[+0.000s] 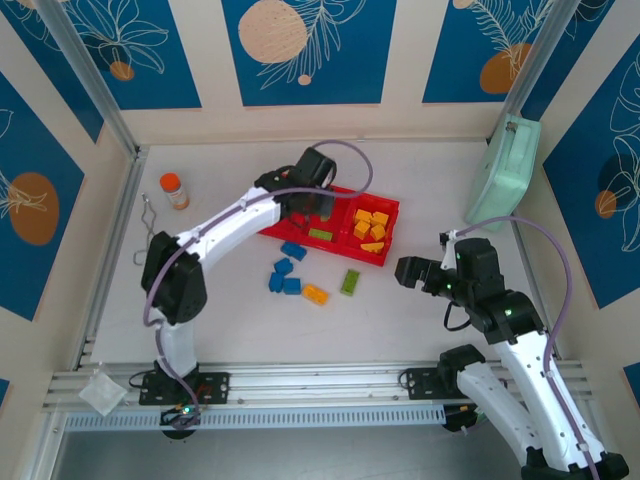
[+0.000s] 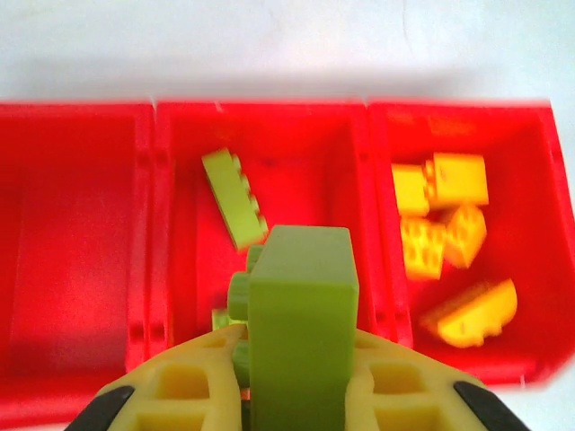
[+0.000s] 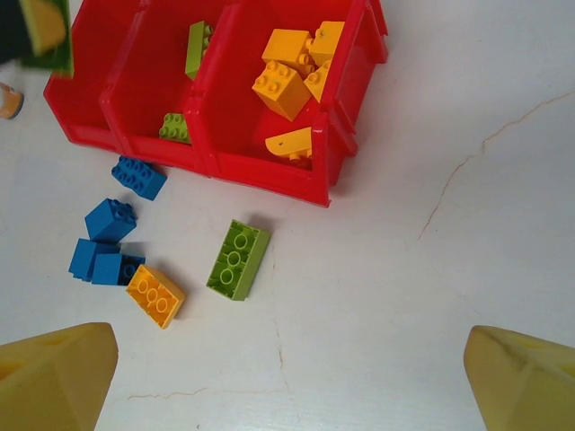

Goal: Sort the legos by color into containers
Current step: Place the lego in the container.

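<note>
Counting now: four blue bricks (image 3: 110, 220). Four lime green bricks (image 3: 238, 259). Six yellow-orange bricks (image 3: 154, 294), that's fourteen in all. One red tray (image 3: 269, 175), three compartments (image 2: 81, 233). One orange-capped bottle (image 1: 174, 190), one mint-green case (image 1: 503, 170), one bent wire (image 1: 148, 225).

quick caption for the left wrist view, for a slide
Left gripper shut on a lime green lego above the red tray's middle compartment, yellow legos in the right one.
</note>
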Robot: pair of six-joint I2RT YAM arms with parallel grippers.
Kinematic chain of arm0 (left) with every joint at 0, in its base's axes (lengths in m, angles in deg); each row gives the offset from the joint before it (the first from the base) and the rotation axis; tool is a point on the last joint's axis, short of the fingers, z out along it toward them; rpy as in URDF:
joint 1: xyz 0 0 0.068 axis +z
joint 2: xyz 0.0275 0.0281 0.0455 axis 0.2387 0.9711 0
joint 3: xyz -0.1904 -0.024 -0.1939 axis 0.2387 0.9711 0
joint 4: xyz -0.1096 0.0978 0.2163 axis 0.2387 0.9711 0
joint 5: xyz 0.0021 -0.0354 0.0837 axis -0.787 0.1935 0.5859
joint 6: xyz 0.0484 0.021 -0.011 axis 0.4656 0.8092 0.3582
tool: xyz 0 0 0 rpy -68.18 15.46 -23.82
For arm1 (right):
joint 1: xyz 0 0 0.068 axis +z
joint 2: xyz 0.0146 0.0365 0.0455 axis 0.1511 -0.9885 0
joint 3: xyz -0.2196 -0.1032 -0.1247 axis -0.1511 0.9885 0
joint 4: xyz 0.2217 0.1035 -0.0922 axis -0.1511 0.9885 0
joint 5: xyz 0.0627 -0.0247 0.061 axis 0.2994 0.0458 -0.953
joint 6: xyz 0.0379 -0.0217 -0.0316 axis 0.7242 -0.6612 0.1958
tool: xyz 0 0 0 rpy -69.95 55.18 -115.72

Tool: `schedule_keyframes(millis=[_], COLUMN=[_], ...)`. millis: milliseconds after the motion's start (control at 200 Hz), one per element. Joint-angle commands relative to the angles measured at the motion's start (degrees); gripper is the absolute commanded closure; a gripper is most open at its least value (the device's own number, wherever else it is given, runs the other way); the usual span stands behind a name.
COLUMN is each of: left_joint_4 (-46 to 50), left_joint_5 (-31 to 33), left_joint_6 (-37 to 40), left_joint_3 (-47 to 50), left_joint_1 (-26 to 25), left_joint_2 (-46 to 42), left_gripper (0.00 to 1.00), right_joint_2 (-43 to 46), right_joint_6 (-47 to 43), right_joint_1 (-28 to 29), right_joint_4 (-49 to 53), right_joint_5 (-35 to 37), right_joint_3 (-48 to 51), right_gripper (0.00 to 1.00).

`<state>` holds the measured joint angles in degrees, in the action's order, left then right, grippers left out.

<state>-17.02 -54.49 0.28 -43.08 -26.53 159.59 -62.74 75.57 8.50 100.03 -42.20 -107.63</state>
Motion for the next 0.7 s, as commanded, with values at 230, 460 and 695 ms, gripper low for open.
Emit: schedule_keyframes(millis=[230,460,695], left_joint_4=[2.63,-1.36,-6.24], left_joint_5=[-7.08,-10.77,-13.74], left_joint_6=[-2.85,-3.16,-2.67], left_joint_3=[-14.17,-11.03,-5.46], left_joint_1=[2.01,2.10,2.04], left_joint_2=[15.59,16.38,11.76], left_gripper=[0.82,0.70,0.55], right_joint_2=[0.81,0.59,0.58], right_joint_6=[-0.16,-0.37,-0.30], right_joint_1=[1.54,1.50,1.44], right_joint_4=[-0.10,-0.48,-0.66], right_joint_5=[-0.23,-0.82,-1.37], right_joint_3=[0.30,0.42,0.51], right_gripper=[0.01,0.01,0.01])
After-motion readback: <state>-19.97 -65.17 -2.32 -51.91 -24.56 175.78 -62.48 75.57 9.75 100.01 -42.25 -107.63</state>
